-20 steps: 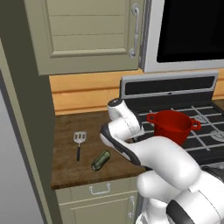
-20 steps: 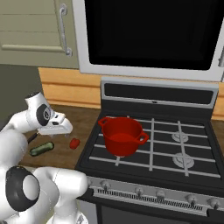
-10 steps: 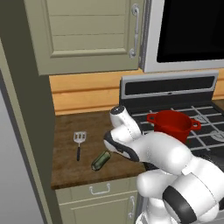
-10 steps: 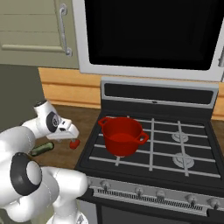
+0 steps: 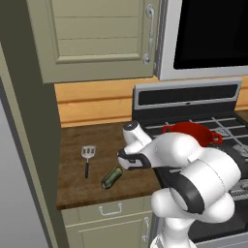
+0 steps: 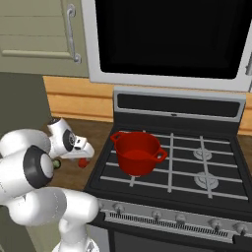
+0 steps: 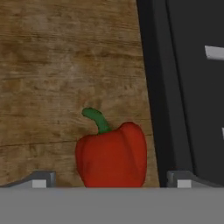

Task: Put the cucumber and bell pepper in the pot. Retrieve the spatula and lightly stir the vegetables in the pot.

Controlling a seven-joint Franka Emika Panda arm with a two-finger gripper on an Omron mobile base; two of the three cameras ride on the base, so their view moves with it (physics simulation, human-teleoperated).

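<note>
Bell pepper (image 7: 111, 156) between spread gripper (image 7: 111, 178) fingertips (stem toward upper left).

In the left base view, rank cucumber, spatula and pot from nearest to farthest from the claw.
1. cucumber, on the counter just below-left of the claw
2. spatula, further left on the counter
3. pot, right of the claw on the stove, behind the arm

— What's lying on that wooden counter (image 5: 80, 189)?
— The spatula (image 5: 87, 157) near the left, and the cucumber (image 5: 112, 177) just right of it, angled. The bell pepper (image 7: 112, 155) sits close beside the stove's (image 6: 197, 162) dark edge.
</note>
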